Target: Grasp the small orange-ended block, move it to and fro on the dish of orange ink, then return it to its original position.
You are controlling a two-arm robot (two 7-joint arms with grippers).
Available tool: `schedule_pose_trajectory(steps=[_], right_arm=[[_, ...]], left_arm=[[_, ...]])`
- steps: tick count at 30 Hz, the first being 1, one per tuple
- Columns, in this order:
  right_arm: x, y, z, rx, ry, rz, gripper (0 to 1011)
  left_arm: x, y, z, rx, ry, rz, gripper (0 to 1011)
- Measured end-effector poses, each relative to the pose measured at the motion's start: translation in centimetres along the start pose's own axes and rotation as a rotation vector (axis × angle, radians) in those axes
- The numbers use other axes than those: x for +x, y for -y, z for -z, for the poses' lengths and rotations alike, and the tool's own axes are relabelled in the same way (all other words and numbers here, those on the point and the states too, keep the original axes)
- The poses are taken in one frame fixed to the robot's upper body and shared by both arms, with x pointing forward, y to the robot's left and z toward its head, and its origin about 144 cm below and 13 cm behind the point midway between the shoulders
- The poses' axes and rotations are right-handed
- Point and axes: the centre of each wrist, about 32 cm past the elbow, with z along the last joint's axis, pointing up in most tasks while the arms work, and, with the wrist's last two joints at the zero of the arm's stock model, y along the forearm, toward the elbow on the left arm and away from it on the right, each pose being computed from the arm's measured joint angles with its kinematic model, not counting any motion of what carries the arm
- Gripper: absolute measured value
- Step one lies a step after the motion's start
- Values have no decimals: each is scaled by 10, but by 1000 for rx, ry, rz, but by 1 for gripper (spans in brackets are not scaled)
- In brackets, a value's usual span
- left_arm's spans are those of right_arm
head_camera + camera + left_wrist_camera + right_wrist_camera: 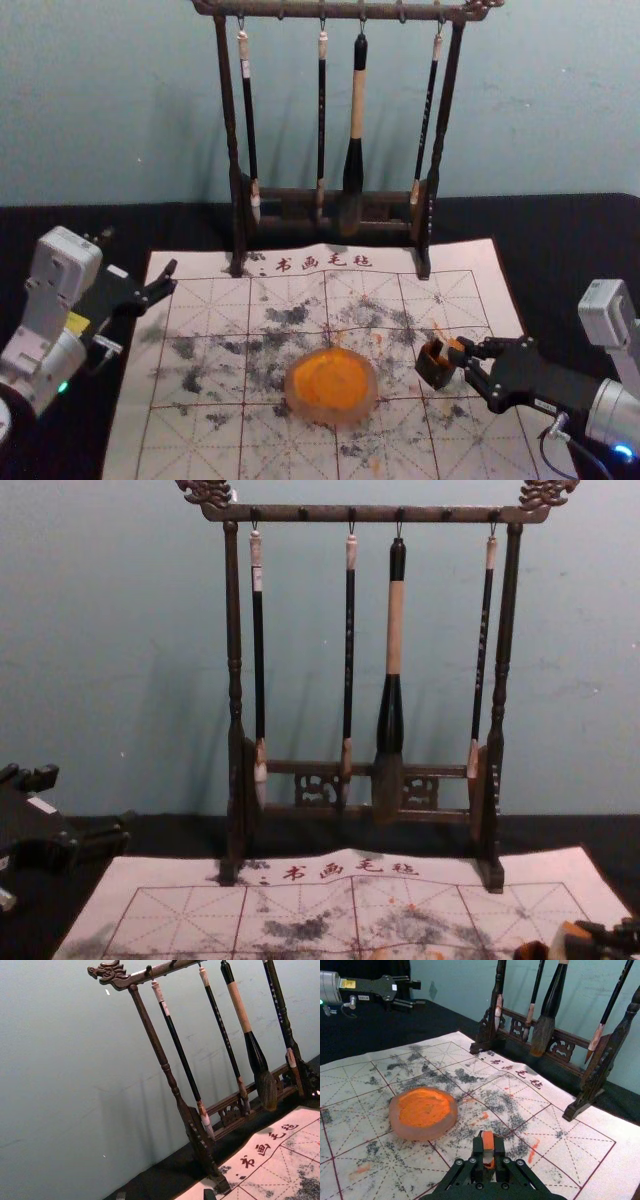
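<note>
Black cloth (580, 235) bearing a calligraphy mat (205, 300).
The mat, grid-printed and ink-marked, lies on the cloth; a wooden brush rack (227, 110) stands at its far edge.

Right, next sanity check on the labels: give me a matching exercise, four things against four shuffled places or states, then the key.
Things
1. dish
2. orange-ended block
3. left pincer
4. thickest brush

Places or states
A. fingers apart, nothing between them
B. hanging from the rack
C. sitting on the mat, orange ink in it
D. gripped between the fingertips of the right pincer

Pairs: 1-C, 2-D, 3-A, 4-B
</note>
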Motion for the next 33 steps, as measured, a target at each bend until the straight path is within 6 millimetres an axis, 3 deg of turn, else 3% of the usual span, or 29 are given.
schedule_pose_trajectory(steps=[33], right_arm=[[1,9,-19,29,8,17,94]], left_arm=[[0,0,0,0,0,0,1001]])
